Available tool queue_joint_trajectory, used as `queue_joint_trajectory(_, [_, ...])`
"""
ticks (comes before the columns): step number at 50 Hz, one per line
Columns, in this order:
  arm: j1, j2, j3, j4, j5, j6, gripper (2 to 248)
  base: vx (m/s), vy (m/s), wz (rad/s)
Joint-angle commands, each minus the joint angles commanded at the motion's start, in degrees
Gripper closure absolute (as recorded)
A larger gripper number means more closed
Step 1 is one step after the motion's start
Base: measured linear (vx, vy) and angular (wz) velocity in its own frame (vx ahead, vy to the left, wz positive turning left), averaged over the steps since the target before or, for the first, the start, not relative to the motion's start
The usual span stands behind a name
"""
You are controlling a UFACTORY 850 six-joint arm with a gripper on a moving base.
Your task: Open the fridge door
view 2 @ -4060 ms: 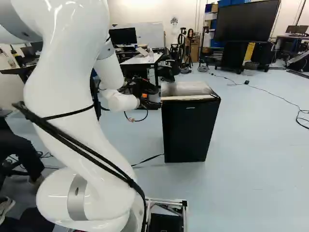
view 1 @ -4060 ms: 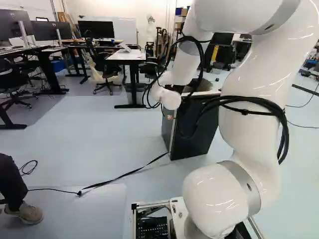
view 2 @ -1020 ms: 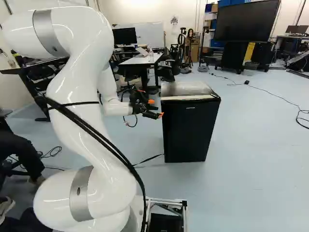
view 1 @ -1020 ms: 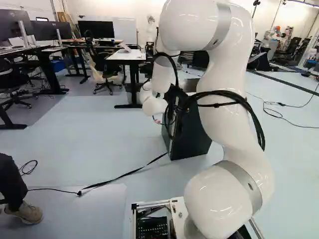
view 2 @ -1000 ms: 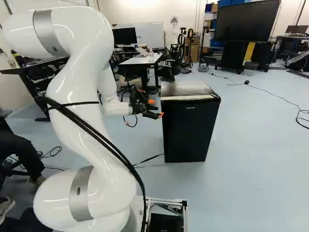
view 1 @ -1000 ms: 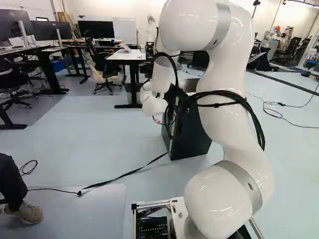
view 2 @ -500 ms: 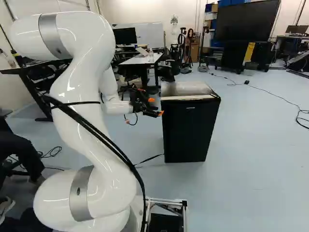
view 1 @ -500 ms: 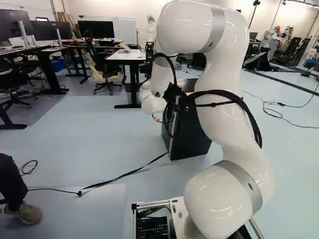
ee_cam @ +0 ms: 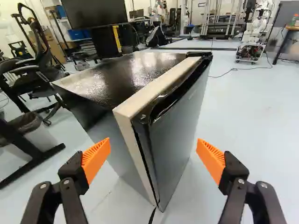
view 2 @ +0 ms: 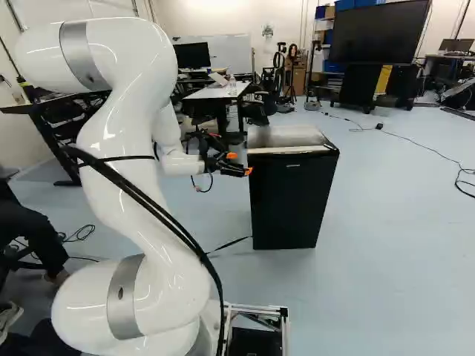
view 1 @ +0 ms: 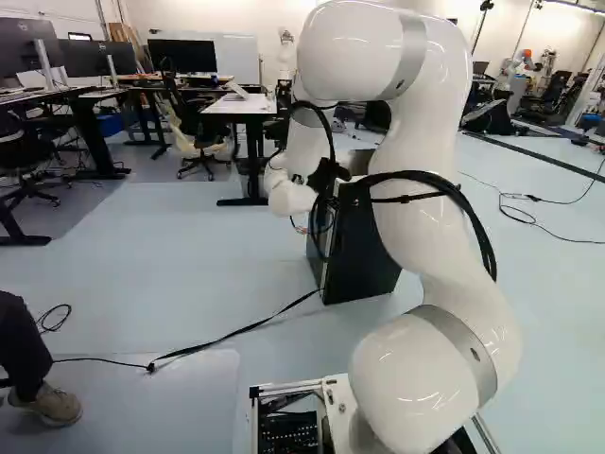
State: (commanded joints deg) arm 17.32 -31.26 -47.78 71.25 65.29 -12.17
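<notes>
The fingers (ee_cam: 96, 157) stand wide apart; the fridge (ee_cam: 133, 72) is on the floor (ee_cam: 252, 116) ahead, its door (ee_cam: 180, 128) apparently untouched. Lining up on the door's near edge seems in hand; next, ease forward, close and pull.

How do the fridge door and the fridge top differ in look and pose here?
Pose: the fridge door stands upright, while the fridge top lies level.
Look: in the right base view, the door is plain black; the top looks greyer, with glare.
Shape: the door has a hollowed lip along its upper edge; the top is flat.
Shared: both are parts of one fridge.
</notes>
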Motion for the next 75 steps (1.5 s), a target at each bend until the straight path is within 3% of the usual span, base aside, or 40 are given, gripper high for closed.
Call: queue_joint_trajectory(75, [-1.7,-0.9,-1.4,0.0,0.0,-0.4,3,0.000,0.000,0.000])
